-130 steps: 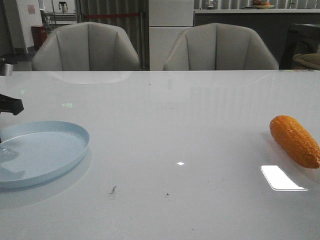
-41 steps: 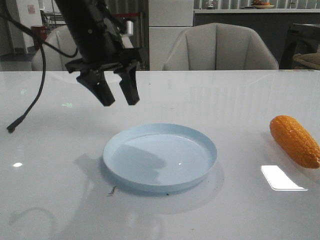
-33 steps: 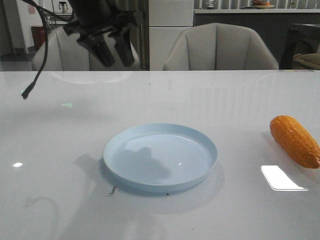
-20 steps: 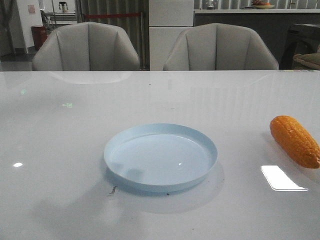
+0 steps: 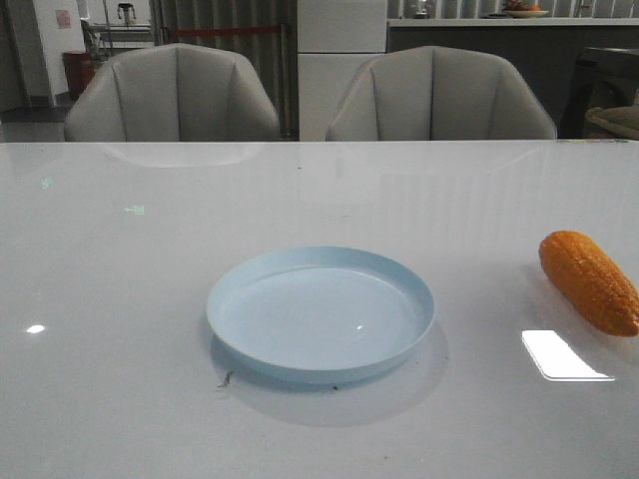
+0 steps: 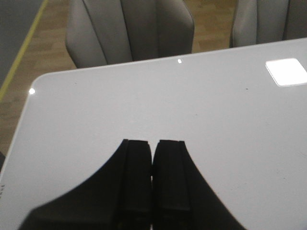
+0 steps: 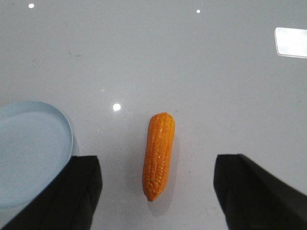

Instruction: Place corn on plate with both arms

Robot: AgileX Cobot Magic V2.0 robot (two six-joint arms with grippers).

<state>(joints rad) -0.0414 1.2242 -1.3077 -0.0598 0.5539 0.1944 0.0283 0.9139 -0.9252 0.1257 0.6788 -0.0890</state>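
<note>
Corn (image 5: 589,280) lying flat (tapered end nearest), beside plate (image 5: 320,313)

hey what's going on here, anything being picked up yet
Nothing is held yet. The pale blue plate sits empty mid-table, and the corn lies on the table to its right, apart from it. The right gripper hangs wide open above the corn. The left gripper is shut, over bare table.
</note>
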